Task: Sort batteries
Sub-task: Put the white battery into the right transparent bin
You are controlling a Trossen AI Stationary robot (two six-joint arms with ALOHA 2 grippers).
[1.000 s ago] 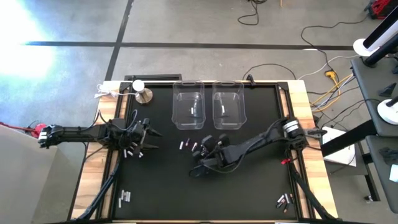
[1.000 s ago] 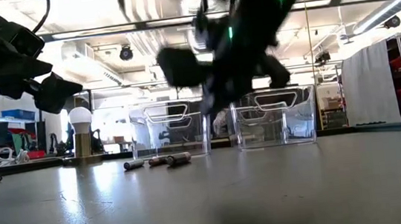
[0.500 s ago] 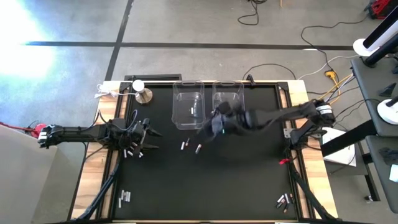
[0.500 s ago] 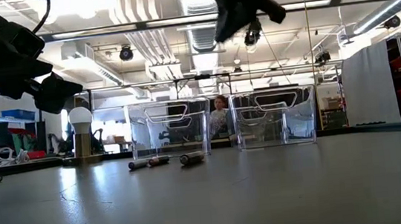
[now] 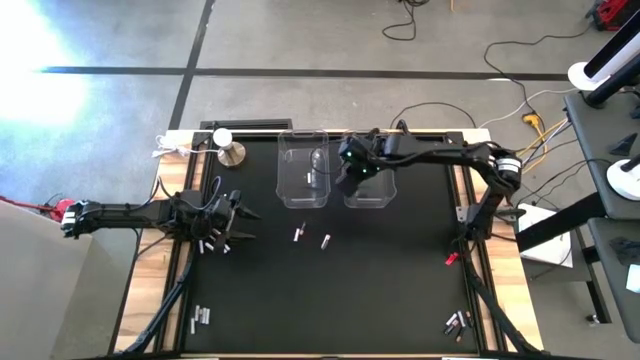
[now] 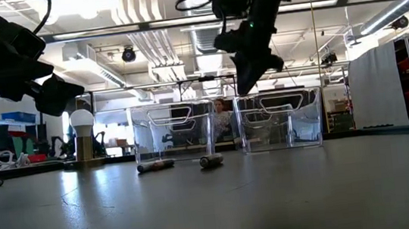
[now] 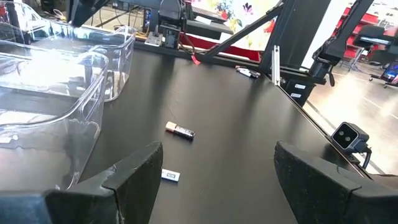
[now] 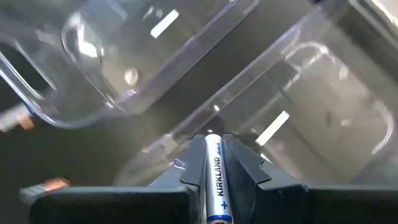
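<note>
Right gripper (image 5: 347,172) with battery (image 8: 215,176) over bin (image 5: 367,168) edge

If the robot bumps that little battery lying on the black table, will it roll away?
Probably yes: the battery is a small round cylinder lying on its side on the smooth, flat table. It looks stiff and probably light, so a small nudge may send it off.

My two arms were dark, near black, built of jointed segments; my right arm (image 5: 440,157) carried a pale silver band near its far joint and small green lights by the wrist; black cables looped along it; my left arm (image 5: 130,214) ended in a red fitting at its outer end, with dark cables trailing beside it; my jaws were matt black, broad, blunt and angular, with flat inner faces.
</note>
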